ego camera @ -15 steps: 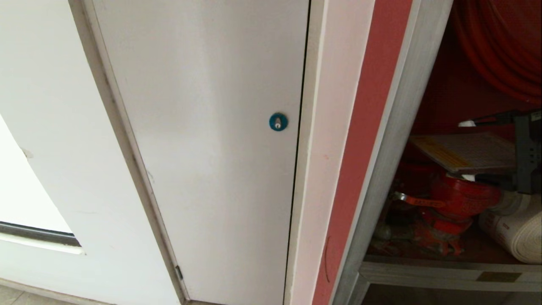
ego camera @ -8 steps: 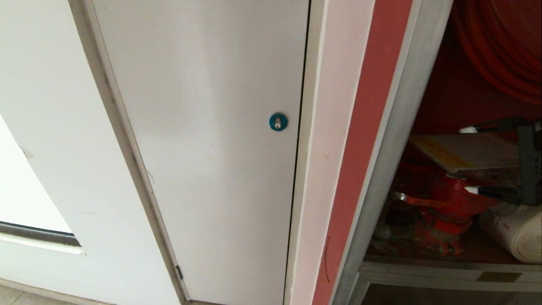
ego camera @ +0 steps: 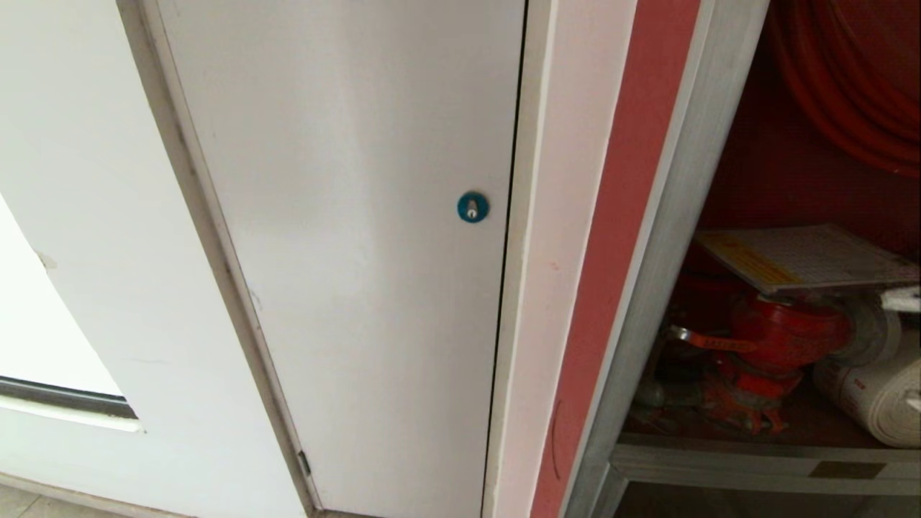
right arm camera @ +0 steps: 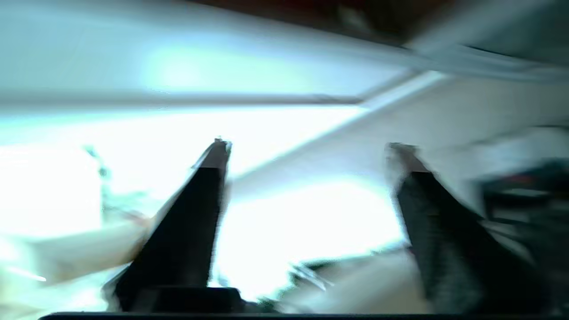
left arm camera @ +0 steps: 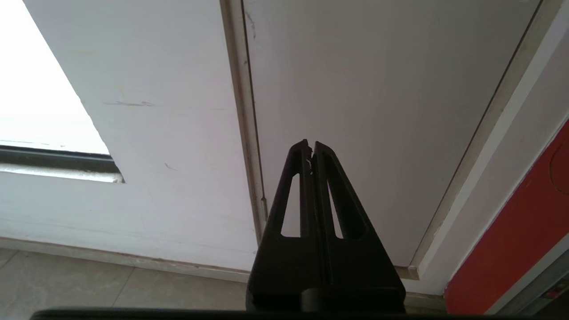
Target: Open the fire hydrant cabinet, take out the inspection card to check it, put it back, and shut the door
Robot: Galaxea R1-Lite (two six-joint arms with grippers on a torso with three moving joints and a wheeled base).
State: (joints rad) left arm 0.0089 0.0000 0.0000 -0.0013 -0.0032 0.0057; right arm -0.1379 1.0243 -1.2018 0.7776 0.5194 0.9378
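The fire hydrant cabinet [ego camera: 669, 252] stands open at the right of the head view, showing its red inside. The inspection card [ego camera: 806, 255] lies flat on the red valve [ego camera: 784, 334], yellowish band towards the left, with nothing gripping it. Only one white fingertip [ego camera: 905, 298] of my right gripper shows at that view's right edge, just right of the card. In the right wrist view the right gripper [right arm camera: 310, 146] is open and empty. The left gripper [left arm camera: 310, 144] is shut and parked low, facing the white door. The cabinet's door is out of view.
A plain white door with a blue round lock [ego camera: 473, 207] fills the middle. A rolled white hose [ego camera: 874, 396] lies right of the valve, and the red hose reel [ego camera: 849, 86] hangs above. A silver rail with a brass plate [ego camera: 847, 470] runs below the compartment.
My right gripper, whose fingers stood above and below the card's right end, has pulled away to the right and nearly left the head view. The card stays on the valve.
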